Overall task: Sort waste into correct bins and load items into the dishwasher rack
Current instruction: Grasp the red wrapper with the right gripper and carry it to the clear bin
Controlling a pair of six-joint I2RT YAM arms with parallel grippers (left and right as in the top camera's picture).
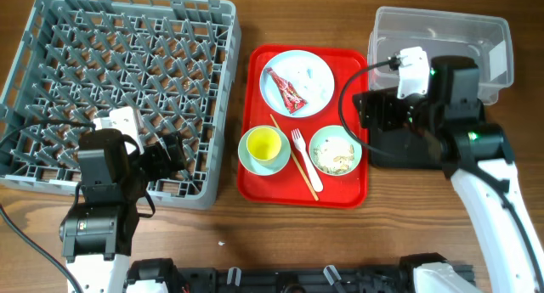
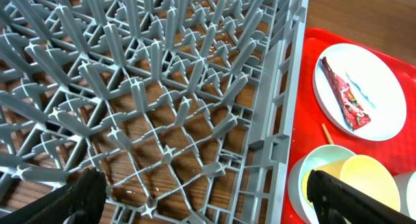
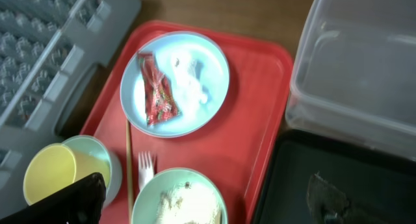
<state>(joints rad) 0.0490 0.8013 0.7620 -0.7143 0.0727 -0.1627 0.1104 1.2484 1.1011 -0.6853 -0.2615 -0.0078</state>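
Note:
The grey dishwasher rack (image 1: 119, 81) fills the left and holds nothing. My left gripper (image 1: 176, 153) hangs open and empty over its near right corner (image 2: 208, 201). On the red serving tray lie a pale-blue plate (image 1: 297, 82) with the red foil wrapper (image 1: 287, 94) and a white scrap (image 3: 188, 81), a yellow cup (image 1: 264, 144) inside a mint bowl (image 3: 97, 152), a white fork (image 1: 303, 149), a chopstick (image 1: 293, 161) and a mint bowl of rice scraps (image 1: 336, 150). My right gripper (image 1: 364, 115) is open and empty between the tray's right edge and the black tray (image 3: 201, 204).
The red serving tray (image 1: 255, 178) sits in the middle. The clear tub (image 1: 442, 38) stands at the back right. The black tray (image 3: 338, 165) lies in front of it, mostly under my right arm in the overhead view. Wooden tabletop runs along the front.

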